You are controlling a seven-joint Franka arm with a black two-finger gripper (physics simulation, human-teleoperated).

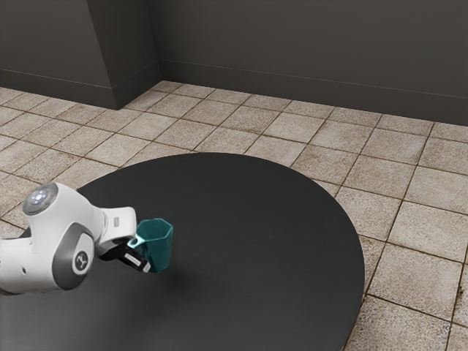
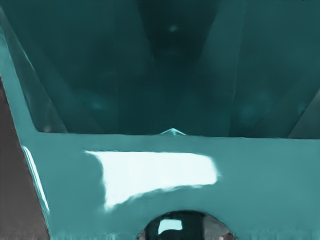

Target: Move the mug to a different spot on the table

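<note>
Gripper (image 1: 136, 253) jaws pinch mug (image 1: 156, 243) nr handle, table (image 1: 278, 241) ~8 o'clock; off-centre grip, mug may swing/slip.

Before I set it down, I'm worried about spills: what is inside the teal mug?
In the wrist view the teal mug shows bare inner walls narrowing to a dark bottom, nothing visible inside. Its near wall hides the nearest inside part.

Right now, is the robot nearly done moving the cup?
About halfway. Done: the gripper is shut on the teal mug near its handle. In hand: the mug looks lifted, its shadow apart on the black table. Left: carry it to another spot and set it down.
</note>
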